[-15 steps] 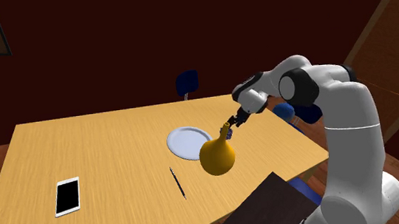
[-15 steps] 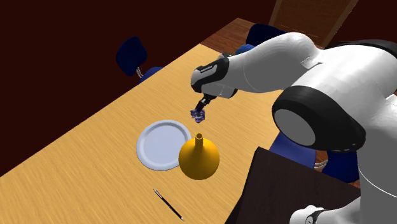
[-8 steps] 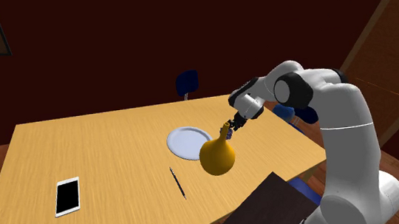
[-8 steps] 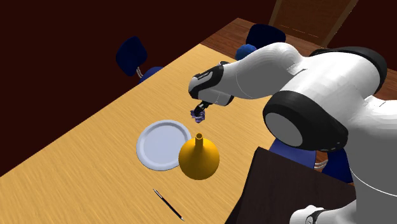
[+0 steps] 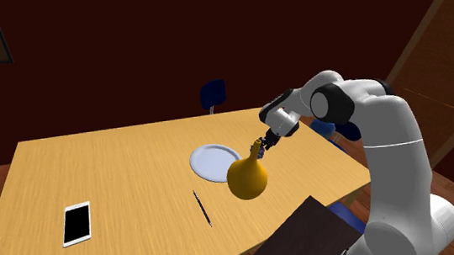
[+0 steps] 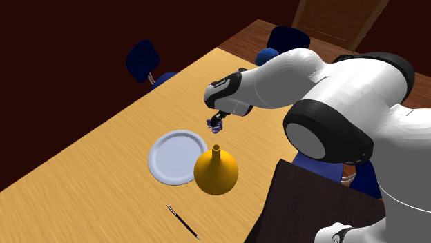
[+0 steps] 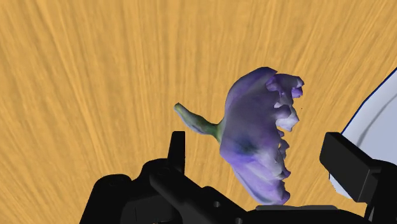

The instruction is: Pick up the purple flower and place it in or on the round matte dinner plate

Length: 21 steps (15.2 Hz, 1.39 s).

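Purple flower (image 7: 257,137) shows its base between the open fingers.

Showing a table (image 5: 120,182) lit bright and even, as if from overhead, against dim maroon walls (image 5: 126,55). Shading a vase (image 5: 247,178) softly, paler on top and darkening toward its underside; likewise greying the arm (image 5: 397,158) along its lower edges. Drawing outlines crisp across both exterior views. In the wrist view, rendering the flower (image 7: 261,140) sharp up close, darker at its base, with table grain fanning toward the edges.
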Motion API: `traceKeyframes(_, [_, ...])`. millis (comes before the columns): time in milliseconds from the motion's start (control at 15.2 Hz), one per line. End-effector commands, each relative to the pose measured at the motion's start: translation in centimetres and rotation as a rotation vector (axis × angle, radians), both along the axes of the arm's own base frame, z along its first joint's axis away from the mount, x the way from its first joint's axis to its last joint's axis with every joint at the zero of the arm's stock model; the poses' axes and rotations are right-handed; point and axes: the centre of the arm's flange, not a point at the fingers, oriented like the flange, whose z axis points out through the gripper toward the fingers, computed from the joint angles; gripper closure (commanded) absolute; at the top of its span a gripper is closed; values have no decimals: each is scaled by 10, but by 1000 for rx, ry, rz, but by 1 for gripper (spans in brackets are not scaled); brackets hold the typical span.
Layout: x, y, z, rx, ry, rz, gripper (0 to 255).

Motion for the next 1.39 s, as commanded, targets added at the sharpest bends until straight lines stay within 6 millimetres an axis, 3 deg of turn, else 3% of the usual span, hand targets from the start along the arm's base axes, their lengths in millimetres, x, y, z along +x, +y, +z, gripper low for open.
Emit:
traceKeyframes(0, [0,0,0,0,0,0,255])
traceKeyframes(594, [0,0,0,0,0,0,255])
traceKeyframes(1320, [0,0,58,0,0,0,255])
